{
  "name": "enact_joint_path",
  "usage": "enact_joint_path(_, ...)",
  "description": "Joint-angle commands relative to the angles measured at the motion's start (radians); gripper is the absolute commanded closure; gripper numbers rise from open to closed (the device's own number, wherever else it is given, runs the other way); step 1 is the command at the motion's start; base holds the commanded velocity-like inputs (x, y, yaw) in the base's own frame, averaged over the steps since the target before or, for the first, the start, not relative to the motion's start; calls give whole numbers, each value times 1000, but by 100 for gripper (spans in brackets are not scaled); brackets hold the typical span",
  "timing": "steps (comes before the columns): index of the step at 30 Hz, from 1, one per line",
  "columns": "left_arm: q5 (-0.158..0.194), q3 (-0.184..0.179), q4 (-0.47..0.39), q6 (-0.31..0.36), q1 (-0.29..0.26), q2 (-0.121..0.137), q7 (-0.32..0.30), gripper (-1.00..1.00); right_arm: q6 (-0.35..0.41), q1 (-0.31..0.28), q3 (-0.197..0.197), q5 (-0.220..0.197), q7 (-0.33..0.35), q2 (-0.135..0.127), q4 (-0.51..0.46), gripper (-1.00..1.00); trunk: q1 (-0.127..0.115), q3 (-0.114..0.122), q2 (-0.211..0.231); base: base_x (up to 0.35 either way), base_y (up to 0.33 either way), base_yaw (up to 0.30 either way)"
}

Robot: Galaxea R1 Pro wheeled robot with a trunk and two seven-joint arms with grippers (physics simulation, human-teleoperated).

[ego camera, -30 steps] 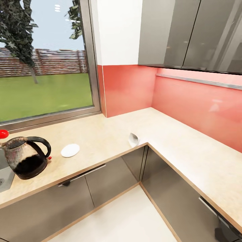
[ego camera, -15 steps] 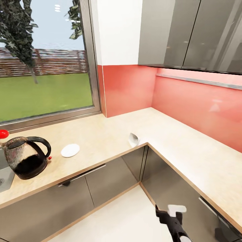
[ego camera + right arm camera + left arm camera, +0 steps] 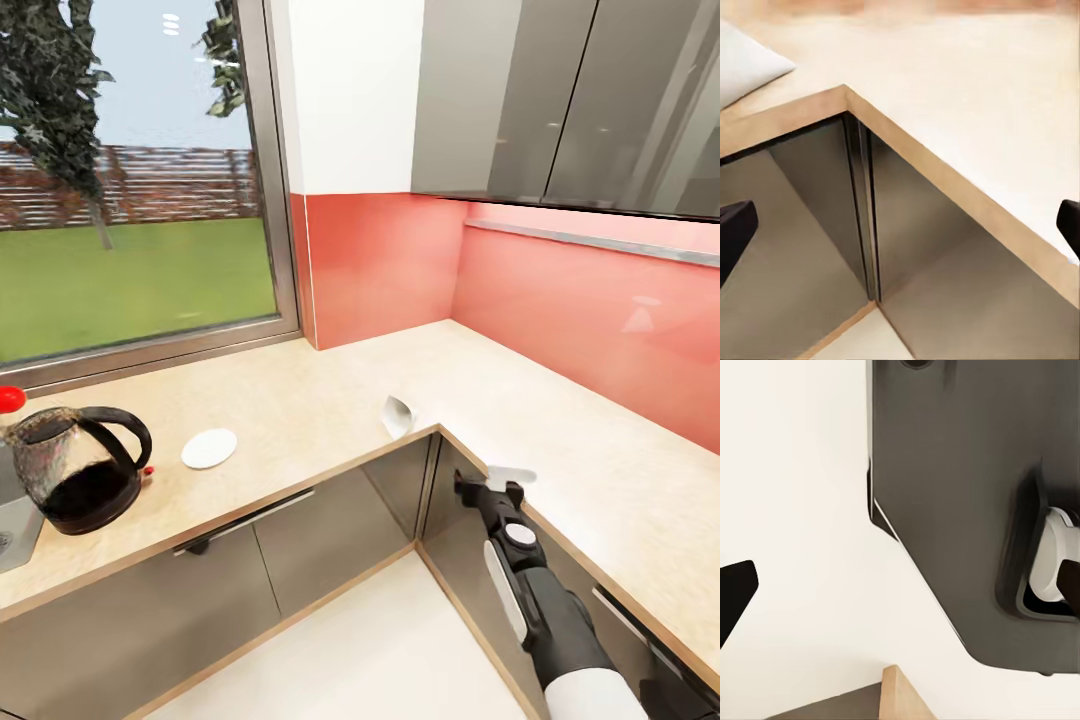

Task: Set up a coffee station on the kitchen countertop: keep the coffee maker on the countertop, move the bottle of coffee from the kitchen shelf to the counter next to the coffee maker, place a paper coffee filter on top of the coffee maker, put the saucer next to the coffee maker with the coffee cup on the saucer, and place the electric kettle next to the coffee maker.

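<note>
Where counters corner, right pincer (image 3: 483, 486) agape.

No readable text, no labels, brand marks, numbers or signs on any surface, blank electric kettle (image 3: 78, 478), plain white saucer (image 3: 209, 448), unmarked paper coffee filter (image 3: 397, 415), bare countertop (image 3: 600, 480), plain cabinet fronts (image 3: 560, 95)

Kettle (image 3: 78, 480), saucer (image 3: 209, 448), filter (image 3: 397, 415) on countertop (image 3: 300, 420)
</note>
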Motion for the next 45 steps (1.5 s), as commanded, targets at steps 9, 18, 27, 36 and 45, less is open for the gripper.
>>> enact_joint_path(9, 0, 3, 3, -1, 3, -1, 4, -100, 52, -123, 5, 3, -96, 54, 7, -100, 1, -2, -2, 215, 166, 0)
enact_joint_path(18, -1, 1, 5, 0, 3, -2, 4, -100, 51, -125, 7, 5, -106, 56, 110, -100, 1, -2, -2, 123, 81, 0)
enact_joint_path(27, -1, 1, 4, 1, 3, -3, 4, -100, 49, -125, 7, 1, -104, 56, 150, -100, 1, -2, -2, 177, 47, 0)
enact_joint_path(36, -1, 1, 3, 0, 3, -6, 4, -100, 49, -125, 6, 1, -105, 56, 148, -100, 1, -10, -2, 9, 2, 63)
enact_joint_path(45, -1, 1, 2, 0, 3, -10, 4, -100, 49, -125, 6, 1, -105, 56, 152, -100, 1, -11, -2, 16, 0, 19)
